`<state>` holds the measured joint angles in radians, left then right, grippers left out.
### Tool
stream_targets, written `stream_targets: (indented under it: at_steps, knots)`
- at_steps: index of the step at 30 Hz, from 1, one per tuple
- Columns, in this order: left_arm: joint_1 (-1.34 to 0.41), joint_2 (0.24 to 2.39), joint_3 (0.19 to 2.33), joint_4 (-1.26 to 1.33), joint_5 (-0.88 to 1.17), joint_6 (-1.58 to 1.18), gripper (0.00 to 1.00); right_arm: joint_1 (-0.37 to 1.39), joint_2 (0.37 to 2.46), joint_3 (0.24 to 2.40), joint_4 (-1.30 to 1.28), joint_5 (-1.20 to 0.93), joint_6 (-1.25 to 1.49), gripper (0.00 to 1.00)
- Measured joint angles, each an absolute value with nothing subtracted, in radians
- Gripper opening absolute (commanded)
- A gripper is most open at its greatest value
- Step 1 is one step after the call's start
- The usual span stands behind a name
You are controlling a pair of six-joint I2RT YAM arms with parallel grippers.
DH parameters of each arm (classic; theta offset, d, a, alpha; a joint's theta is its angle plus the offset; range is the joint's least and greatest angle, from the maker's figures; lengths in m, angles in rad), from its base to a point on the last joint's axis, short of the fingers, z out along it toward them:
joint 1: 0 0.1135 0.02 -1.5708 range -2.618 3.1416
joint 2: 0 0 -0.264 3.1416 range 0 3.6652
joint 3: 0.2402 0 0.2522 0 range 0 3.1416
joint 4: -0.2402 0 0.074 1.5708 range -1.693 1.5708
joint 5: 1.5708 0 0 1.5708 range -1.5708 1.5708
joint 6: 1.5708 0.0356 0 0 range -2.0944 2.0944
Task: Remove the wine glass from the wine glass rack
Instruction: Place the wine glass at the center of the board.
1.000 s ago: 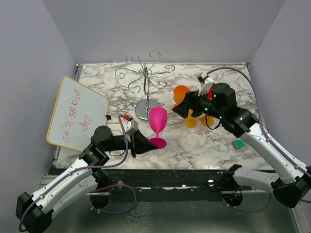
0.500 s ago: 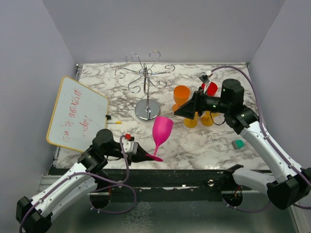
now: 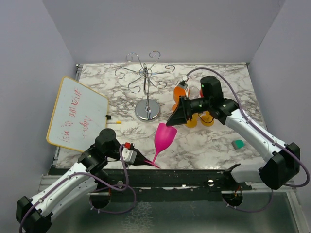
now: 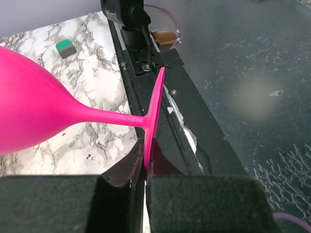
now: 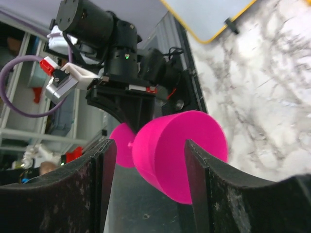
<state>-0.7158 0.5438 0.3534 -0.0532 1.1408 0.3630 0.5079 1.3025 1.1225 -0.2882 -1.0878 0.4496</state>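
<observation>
Handover, most likely. Holds pink wine glass (image 3: 164, 137) by the edge of its foot in the left jaws, clamped flat on the thin disc, leaving stem and bowl free. Tilts the bowl up toward the right jaws, spread wide apart and flanking the bowl's mouth in the wrist view, contact not discernible; probably lined up for a firmer hold. Hangs well clear of the wine glass rack (image 3: 146, 86), off its wire arms, over the near edge of the worktop (image 3: 218, 145).

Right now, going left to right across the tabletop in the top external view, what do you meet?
Whiteboard → small yellow marker → pink wine glass → orange glasses → teal block.
</observation>
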Motion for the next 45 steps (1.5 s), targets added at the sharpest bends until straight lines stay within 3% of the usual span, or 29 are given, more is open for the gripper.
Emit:
stream_targets:
  at_steps: [4, 10, 18, 20, 24, 27, 28, 31, 38, 39, 41, 45]
  knots:
    - [-0.716, 0.545, 0.358, -0.068, 1.141, 0.387, 0.00, 0.563, 1.343, 1.140, -0.344, -1.117, 0.423, 0.44]
    - [-0.716, 0.537, 0.364, -0.081, 1.141, 0.399, 0.00, 0.569, 1.347, 1.126, -0.347, -1.152, 0.420, 0.32]
    - [-0.716, 0.533, 0.364, -0.087, 1.140, 0.405, 0.00, 0.568, 1.331, 1.074, -0.218, -1.255, 0.518, 0.33]
    - [-0.716, 0.533, 0.364, -0.087, 1.140, 0.406, 0.00, 0.568, 1.329, 1.064, -0.192, -1.272, 0.538, 0.27]
    - [-0.716, 0.531, 0.364, -0.088, 1.140, 0.407, 0.00, 0.569, 1.328, 1.047, -0.173, -1.288, 0.550, 0.03]
    - [-0.716, 0.529, 0.364, -0.101, 1.136, 0.411, 0.00, 0.569, 1.327, 1.040, -0.173, -1.307, 0.562, 0.01]
    - [-0.716, 0.529, 0.364, -0.102, 1.135, 0.413, 0.03, 0.569, 1.327, 1.040, -0.173, -1.310, 0.562, 0.00]
    - [-0.717, 0.529, 0.364, -0.103, 1.131, 0.415, 0.31, 0.569, 1.320, 1.040, -0.179, -1.306, 0.555, 0.01]
    - [-0.715, 0.507, 0.363, -0.101, 1.073, 0.398, 0.78, 0.576, 1.293, 1.100, -0.303, -1.193, 0.451, 0.00]
    - [-0.715, 0.498, 0.363, -0.100, 1.064, 0.395, 0.81, 0.576, 1.290, 1.116, -0.332, -1.171, 0.433, 0.00]
    - [-0.715, 0.477, 0.360, -0.101, 1.043, 0.384, 0.98, 0.576, 1.281, 1.147, -0.389, -1.118, 0.397, 0.00]
    - [-0.716, 0.441, 0.355, -0.096, 0.990, 0.361, 0.99, 0.577, 1.262, 1.192, -0.490, -0.945, 0.332, 0.00]
